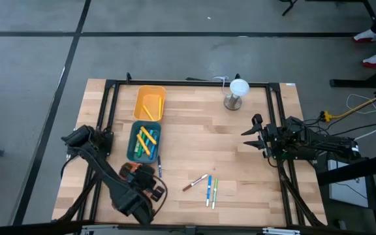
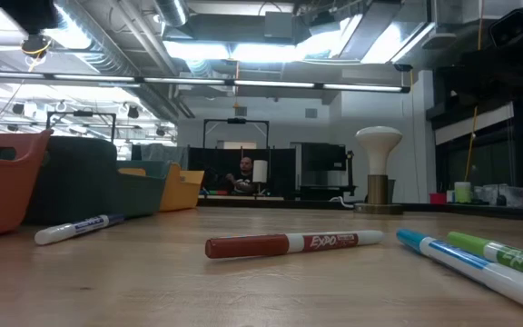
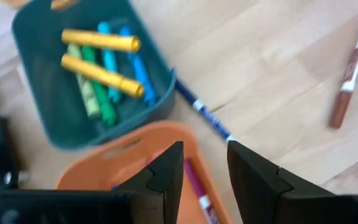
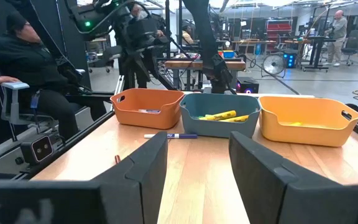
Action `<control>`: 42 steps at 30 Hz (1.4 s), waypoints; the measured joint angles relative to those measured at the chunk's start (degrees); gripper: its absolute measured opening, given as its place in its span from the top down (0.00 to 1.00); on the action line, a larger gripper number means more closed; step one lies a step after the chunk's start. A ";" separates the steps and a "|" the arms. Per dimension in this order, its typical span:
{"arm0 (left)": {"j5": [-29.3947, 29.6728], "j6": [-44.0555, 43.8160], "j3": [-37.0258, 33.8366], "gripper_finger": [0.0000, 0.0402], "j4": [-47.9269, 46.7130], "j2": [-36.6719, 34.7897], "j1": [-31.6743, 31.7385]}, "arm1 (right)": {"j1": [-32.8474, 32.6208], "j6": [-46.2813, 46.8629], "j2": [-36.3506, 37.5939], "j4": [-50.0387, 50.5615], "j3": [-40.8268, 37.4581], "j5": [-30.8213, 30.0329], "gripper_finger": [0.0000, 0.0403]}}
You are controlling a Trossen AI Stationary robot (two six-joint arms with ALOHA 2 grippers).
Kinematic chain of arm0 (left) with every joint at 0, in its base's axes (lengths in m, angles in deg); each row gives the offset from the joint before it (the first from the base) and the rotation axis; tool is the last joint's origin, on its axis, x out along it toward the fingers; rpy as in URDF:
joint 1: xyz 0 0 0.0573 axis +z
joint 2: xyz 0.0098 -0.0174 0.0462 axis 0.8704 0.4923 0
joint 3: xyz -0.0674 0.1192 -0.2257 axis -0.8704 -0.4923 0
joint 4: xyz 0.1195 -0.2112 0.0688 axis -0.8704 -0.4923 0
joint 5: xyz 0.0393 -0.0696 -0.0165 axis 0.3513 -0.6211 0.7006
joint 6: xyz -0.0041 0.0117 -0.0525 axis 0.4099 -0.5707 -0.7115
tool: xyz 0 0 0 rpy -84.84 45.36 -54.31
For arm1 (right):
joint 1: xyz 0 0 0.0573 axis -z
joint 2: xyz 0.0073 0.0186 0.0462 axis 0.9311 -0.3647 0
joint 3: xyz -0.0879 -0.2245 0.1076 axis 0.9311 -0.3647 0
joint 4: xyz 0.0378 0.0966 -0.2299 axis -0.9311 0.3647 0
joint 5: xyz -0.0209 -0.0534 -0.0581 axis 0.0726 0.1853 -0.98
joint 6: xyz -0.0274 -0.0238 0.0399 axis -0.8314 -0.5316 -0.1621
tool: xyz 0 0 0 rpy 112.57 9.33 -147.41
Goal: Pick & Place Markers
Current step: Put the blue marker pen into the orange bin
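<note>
My left gripper (image 3: 205, 149) hovers open above the orange tray (image 3: 129, 146) at the table's near left; nothing is between its fingers. A purple-red marker (image 3: 197, 190) lies in that tray below the fingers. The teal tray (image 3: 160, 93) beside it holds yellow, green and light blue markers (image 3: 101, 78). A dark blue marker (image 3: 201, 109) lies on the table by the trays. Brown (image 1: 194, 183), blue (image 1: 208, 190) and green (image 1: 215, 192) markers lie loose near the front edge. My right gripper (image 1: 253, 134) waits open at the right.
A yellow tray (image 1: 149, 102) with a few yellow markers stands behind the teal one. A white mushroom-shaped lamp (image 1: 238, 91) stands at the far edge. A dark frame runs along the table's edges. Bare wood lies between the trays and my right arm.
</note>
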 joint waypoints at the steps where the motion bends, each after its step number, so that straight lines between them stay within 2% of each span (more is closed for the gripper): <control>1: 0.54 1.13 0.45 0.70 -0.01 0.00 0.62 | 0.01 -0.01 0.00 0.00 0.01 -0.01 0.58; 5: 3.49 5.88 2.06 0.71 -0.01 -0.02 3.03 | 0.01 0.00 -0.02 0.00 0.01 0.00 0.58; 13: 13.97 12.89 3.02 0.71 1.63 -0.02 8.75 | 0.00 0.00 0.00 0.00 0.01 0.00 0.58; 19: 14.48 14.27 3.02 0.72 9.61 -0.02 13.62 | 0.00 0.00 -0.01 0.00 0.01 0.00 0.58; 24: 10.16 19.69 3.02 0.73 17.55 -0.02 16.56 | 0.01 0.00 -0.01 0.00 0.01 -0.01 0.58; 28: 6.33 19.80 3.02 0.75 21.00 -0.02 19.00 | 0.02 0.00 -0.01 0.00 0.01 -0.01 0.58; 35: -12.61 12.95 2.09 0.76 21.99 0.22 23.86 | 0.01 0.00 -0.01 0.00 0.01 0.00 0.58; 42: -22.36 7.05 -1.77 0.77 21.98 0.26 25.63 | 0.01 0.00 -0.02 0.00 0.00 0.00 0.58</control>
